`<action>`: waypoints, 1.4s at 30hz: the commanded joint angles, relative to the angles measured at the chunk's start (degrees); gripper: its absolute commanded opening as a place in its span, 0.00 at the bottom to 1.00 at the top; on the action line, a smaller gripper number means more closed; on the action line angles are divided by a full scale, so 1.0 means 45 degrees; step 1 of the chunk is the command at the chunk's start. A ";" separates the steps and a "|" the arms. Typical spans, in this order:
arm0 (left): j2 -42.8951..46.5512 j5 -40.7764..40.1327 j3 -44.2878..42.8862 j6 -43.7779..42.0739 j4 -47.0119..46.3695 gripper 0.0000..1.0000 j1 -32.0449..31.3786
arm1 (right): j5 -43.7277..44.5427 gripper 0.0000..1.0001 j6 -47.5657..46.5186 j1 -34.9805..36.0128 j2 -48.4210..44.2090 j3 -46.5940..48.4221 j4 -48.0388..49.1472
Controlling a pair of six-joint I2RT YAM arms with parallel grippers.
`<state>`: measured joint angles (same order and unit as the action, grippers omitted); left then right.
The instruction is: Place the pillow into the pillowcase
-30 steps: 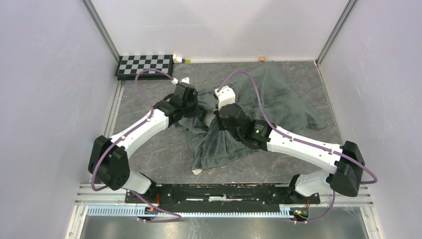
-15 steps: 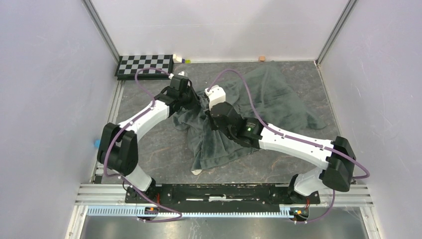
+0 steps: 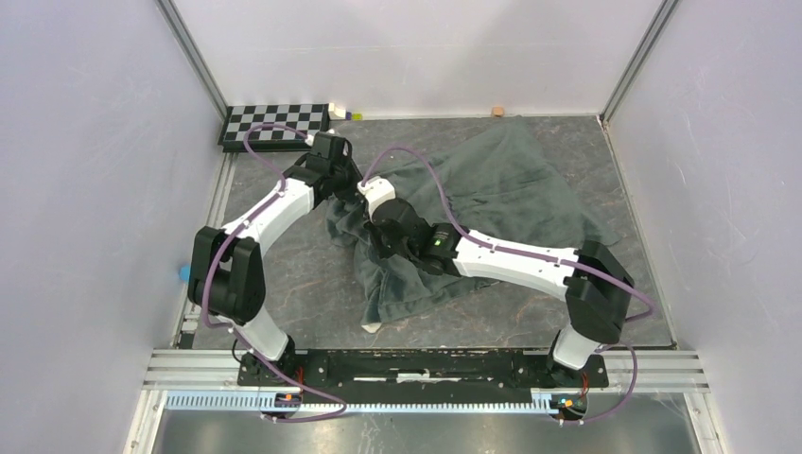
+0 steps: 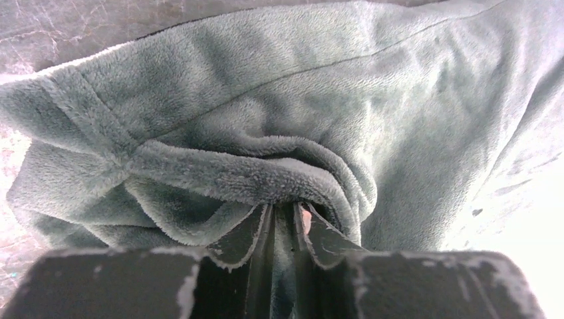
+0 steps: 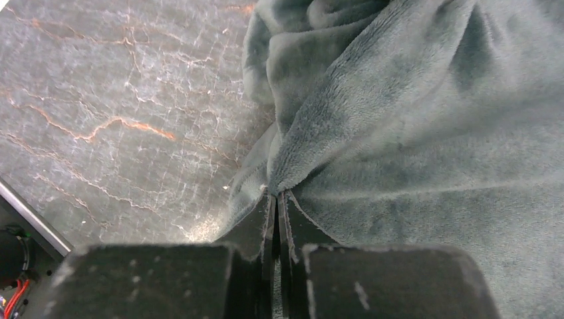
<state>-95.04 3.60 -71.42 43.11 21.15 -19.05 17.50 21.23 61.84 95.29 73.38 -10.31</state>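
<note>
The pillowcase point(image 3: 511, 189) lies crumpled across the table, its dark grey-green plush face up; no zebra stripes show. My left gripper point(image 3: 352, 182) is at its left edge, slightly open at a thick fold of plush point(image 4: 266, 179). My right gripper point(image 3: 372, 227) is just below and right of the left one, shut on a hem of the same fabric point(image 5: 292, 166). The gripper tips show slightly apart in the left wrist view point(image 4: 286, 212) and pinched together in the right wrist view point(image 5: 276, 198). The pillow is hidden or out of view. A small white tip point(image 3: 372, 327) pokes out at the fabric's near corner.
A checkerboard point(image 3: 274, 123) lies at the back left corner, with small blocks point(image 3: 342, 112) beside it and another point(image 3: 496, 111) at the back wall. Bare marbled table point(image 5: 120, 119) lies left of the fabric. Walls enclose three sides.
Both grippers have moved left, the left one also back and the right one slightly forward, dragging the pillowcase's left part with them. A white patch that showed between the grippers is no longer visible.
</note>
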 commanded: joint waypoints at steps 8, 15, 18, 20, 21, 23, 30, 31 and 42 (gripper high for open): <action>0.3150 -0.2238 0.0675 -0.0703 0.1964 0.48 0.0615 | -0.0926 0.23 -0.0452 0.0065 -0.0979 0.0481 0.0284; 0.3526 -0.2704 0.0810 -0.0393 0.1908 0.63 0.1204 | 0.0212 0.64 -0.0528 0.0065 -0.2362 -0.0278 -0.0454; 0.2284 -0.2212 0.0151 -0.0381 0.1560 0.69 0.1394 | 0.1255 0.78 -0.0537 0.0083 -0.3309 -0.1279 -0.0976; 0.1202 -0.2086 -0.0437 -0.0481 0.1457 0.75 0.1420 | 0.1996 0.85 -0.0404 0.0164 -0.4007 -0.2162 -0.1520; 0.0768 -0.1969 -0.0643 -0.0593 0.1293 0.76 0.1449 | 0.2321 0.87 -0.0244 0.0262 -0.4290 -0.2626 -0.1706; -0.0033 -0.1552 -0.0885 -0.0804 0.0594 0.80 0.1508 | 0.2677 0.89 0.0190 0.0452 -0.4897 -0.3889 -0.1844; -0.2398 -0.0867 -0.2292 -0.1405 -0.0245 0.33 0.1615 | 0.3185 0.98 0.0012 0.0661 -0.5704 -0.7276 0.0111; -0.2535 -0.1045 -0.2715 -0.1595 0.0210 0.14 0.1616 | 0.3297 0.98 -0.0258 0.0605 -0.5466 -0.7322 0.0242; -0.4264 -0.4503 -0.9664 -0.3828 0.4977 0.02 0.2260 | 0.2919 0.98 0.0079 -0.1325 -0.4912 -0.7589 -0.0687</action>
<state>-110.19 -10.48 -106.08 31.97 37.67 -10.15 28.32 20.23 57.82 75.29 39.94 -11.86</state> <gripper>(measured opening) 0.062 0.979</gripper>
